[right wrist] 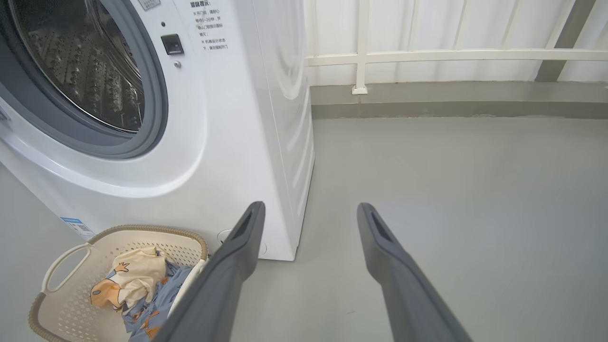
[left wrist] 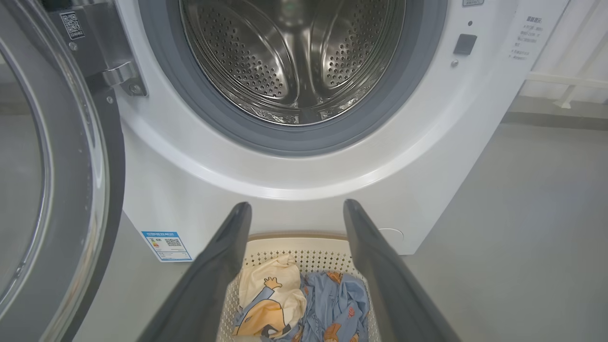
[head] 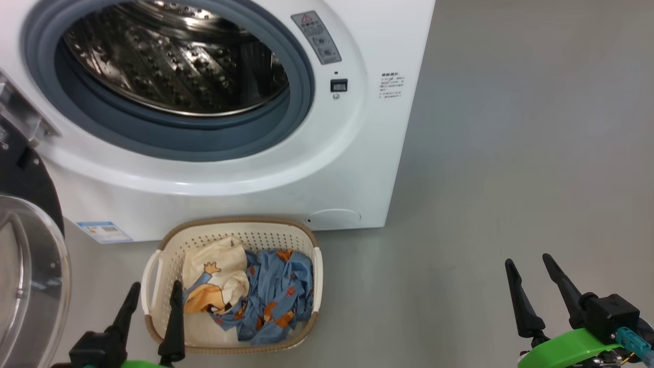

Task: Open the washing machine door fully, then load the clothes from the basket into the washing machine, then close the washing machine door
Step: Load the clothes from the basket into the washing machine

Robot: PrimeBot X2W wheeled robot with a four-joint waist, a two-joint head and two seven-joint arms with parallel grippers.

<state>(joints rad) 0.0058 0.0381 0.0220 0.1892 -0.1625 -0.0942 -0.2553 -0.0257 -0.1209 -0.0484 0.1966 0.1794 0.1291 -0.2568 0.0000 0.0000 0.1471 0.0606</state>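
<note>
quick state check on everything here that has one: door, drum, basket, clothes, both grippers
washing machine door: open, swung out to the left
drum: empty, no clothes inside
basket: upright on the floor, holding both garments
cream garment: crumpled in the basket, not yet loaded
blue garment: crumpled beside the cream one
left gripper: open, empty, above the basket's left side
right gripper: open, empty, over the floor

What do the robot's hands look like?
The left end effector and the right end effector each have two long, dark, pointed fingers on a black block. Behind it sits a bright green wrist ring. The right one also carries a teal plug with a thin yellow wire.
</note>
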